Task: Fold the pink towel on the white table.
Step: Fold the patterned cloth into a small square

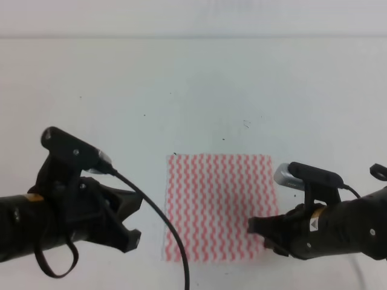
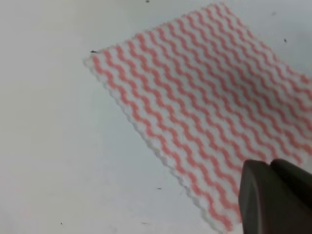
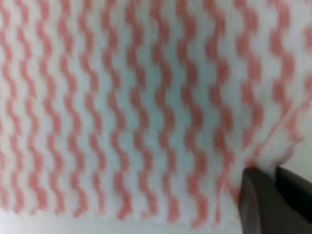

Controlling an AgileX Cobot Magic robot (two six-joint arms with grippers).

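Exterior high view, towel: I see the thin pink-and-white zigzag-striped rectangular cloth towel (image 1: pixel 219 206) lying flat and spread open on the plain white flat counter (image 1: pixel 193 90), toward the near edge, between my two arms.
Exterior high view, left gripper: my black left gripper (image 1: pixel 130 220) sits just beside the towel's left edge, near its front corner; I cannot tell from here whether its jaws are parted or closed.
Exterior high view, right gripper: my black right gripper (image 1: pixel 257 226) is low over the towel's front right corner, its tip on or just above the cloth.
Left wrist view, towel: the towel (image 2: pixel 204 107) shows as one flat layer with a clean scalloped edge, with no fold in it that I can see.
Left wrist view, jaws: only a dark finger tip shows at the lower right, over the cloth's corner; I cannot tell whether the jaws are released or clenched.
Right wrist view, towel: the cloth (image 3: pixel 126 107) fills the view, and beside the dark finger tips it puckers into a small raised crease.
Right wrist view, jaws: the pucker suggests they are pinching the cloth, but I cannot tell for sure.
Progress: I judge nothing is folded yet; both corners have to be gripped, lifted and carried across.
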